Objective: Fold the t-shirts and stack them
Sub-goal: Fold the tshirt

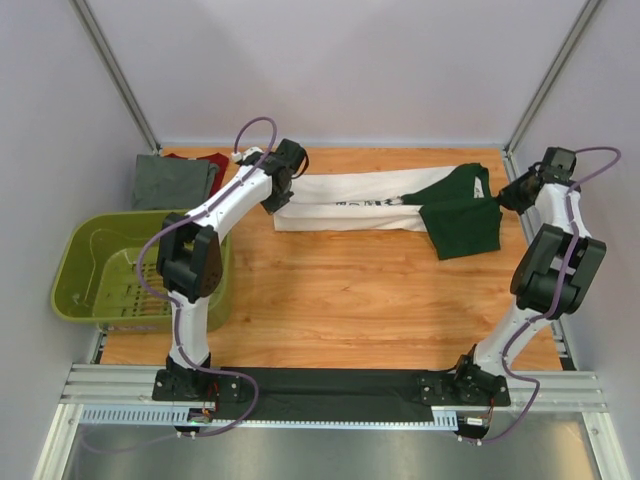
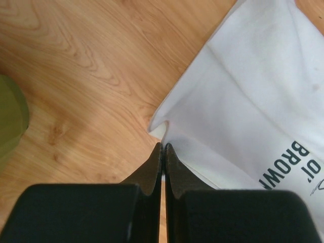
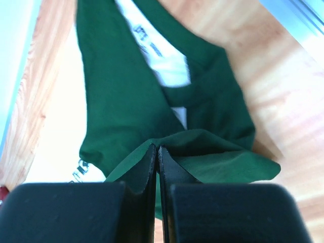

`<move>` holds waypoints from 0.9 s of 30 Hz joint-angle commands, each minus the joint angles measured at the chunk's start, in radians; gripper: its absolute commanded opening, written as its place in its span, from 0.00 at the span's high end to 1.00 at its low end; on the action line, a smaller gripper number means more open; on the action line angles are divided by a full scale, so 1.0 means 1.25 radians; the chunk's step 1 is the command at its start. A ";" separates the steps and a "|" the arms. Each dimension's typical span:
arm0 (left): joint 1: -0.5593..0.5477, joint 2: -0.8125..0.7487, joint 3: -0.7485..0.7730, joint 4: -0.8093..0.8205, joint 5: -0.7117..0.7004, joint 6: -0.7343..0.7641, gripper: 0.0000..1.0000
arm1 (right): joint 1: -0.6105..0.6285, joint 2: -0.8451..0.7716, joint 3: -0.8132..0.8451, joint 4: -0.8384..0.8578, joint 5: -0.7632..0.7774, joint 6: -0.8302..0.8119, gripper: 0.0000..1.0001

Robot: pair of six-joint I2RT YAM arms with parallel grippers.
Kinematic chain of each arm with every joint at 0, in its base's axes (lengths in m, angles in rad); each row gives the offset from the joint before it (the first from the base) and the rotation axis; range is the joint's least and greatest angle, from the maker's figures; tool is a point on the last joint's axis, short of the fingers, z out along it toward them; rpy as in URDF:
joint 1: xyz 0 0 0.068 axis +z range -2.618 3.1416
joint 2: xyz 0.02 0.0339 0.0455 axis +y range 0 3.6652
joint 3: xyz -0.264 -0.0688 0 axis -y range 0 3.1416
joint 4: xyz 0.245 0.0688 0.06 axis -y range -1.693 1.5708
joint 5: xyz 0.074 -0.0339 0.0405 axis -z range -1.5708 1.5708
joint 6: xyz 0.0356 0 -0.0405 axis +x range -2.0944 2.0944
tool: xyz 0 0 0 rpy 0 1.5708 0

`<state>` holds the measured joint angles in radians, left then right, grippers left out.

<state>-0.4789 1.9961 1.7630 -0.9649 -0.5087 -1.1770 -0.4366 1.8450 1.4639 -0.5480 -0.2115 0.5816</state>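
The white t-shirt (image 1: pixel 350 190) with a dark green shoulder part (image 1: pixel 462 222) lies stretched as a long band across the far side of the table. My left gripper (image 1: pixel 281 203) is shut on its white left end (image 2: pixel 238 101), with the closed tips (image 2: pixel 163 147) pinching the cloth's edge. At the other end, my right gripper (image 1: pixel 505 198) is shut on the green cloth (image 3: pixel 121 91), which bunches over the closed tips (image 3: pixel 157 148). A folded grey t-shirt (image 1: pixel 174 181) lies at the far left, with a dark red t-shirt (image 1: pixel 208 160) partly under it.
An olive-green plastic basket (image 1: pixel 93 292) stands at the left edge, beside the left arm; its rim (image 2: pixel 10 121) shows in the left wrist view. A black strip (image 1: pixel 330 381) covers the near edge between the arm bases. Walls and metal posts (image 1: pixel 115 70) close in the table.
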 commanded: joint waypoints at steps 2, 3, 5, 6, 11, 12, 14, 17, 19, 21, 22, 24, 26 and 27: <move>0.015 0.058 0.115 -0.123 -0.039 -0.002 1.00 | 0.017 0.063 0.140 -0.003 0.001 -0.016 1.00; 0.015 0.066 0.125 -0.131 -0.039 -0.001 1.00 | 0.022 0.093 0.159 -0.019 0.006 -0.017 1.00; 0.017 0.095 0.159 -0.147 -0.035 -0.003 1.00 | 0.024 0.129 0.199 -0.038 0.013 -0.017 1.00; 0.019 0.105 0.170 -0.168 -0.035 -0.008 1.00 | 0.027 0.167 0.245 -0.054 0.016 -0.012 1.00; 0.030 0.151 0.207 -0.193 -0.036 -0.008 1.00 | 0.042 0.253 0.337 -0.122 0.017 -0.020 1.00; 0.031 0.153 0.207 -0.173 -0.035 0.000 1.00 | 0.045 0.259 0.353 -0.122 0.021 -0.022 1.00; 0.032 0.169 0.216 -0.157 -0.042 0.019 1.00 | 0.050 0.273 0.371 -0.122 0.029 -0.030 1.00; 0.032 0.197 0.249 -0.153 -0.054 0.031 1.00 | 0.051 0.292 0.395 -0.126 0.040 -0.033 1.00; 0.032 0.210 0.268 -0.153 -0.069 0.037 1.00 | 0.052 0.303 0.412 -0.132 0.039 -0.037 1.00; 0.032 0.223 0.278 -0.136 -0.079 0.056 1.00 | 0.054 0.321 0.425 -0.143 0.040 -0.039 1.00; 0.033 0.229 0.279 -0.129 -0.081 0.063 1.00 | 0.055 0.325 0.429 -0.143 0.043 -0.038 1.00; 0.033 0.237 0.283 -0.114 -0.084 0.073 1.00 | 0.056 0.337 0.435 -0.146 0.044 -0.039 1.00; 0.036 0.249 0.292 -0.110 -0.084 0.073 1.00 | 0.058 0.350 0.451 -0.146 0.045 -0.038 1.00; 0.037 0.252 0.295 -0.112 -0.083 0.073 1.00 | 0.058 0.355 0.458 -0.149 0.046 -0.037 1.00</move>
<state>-0.4492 2.2963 2.0914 -1.1038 -0.5552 -1.1194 -0.3607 2.2612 1.9789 -0.7444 -0.1967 0.5514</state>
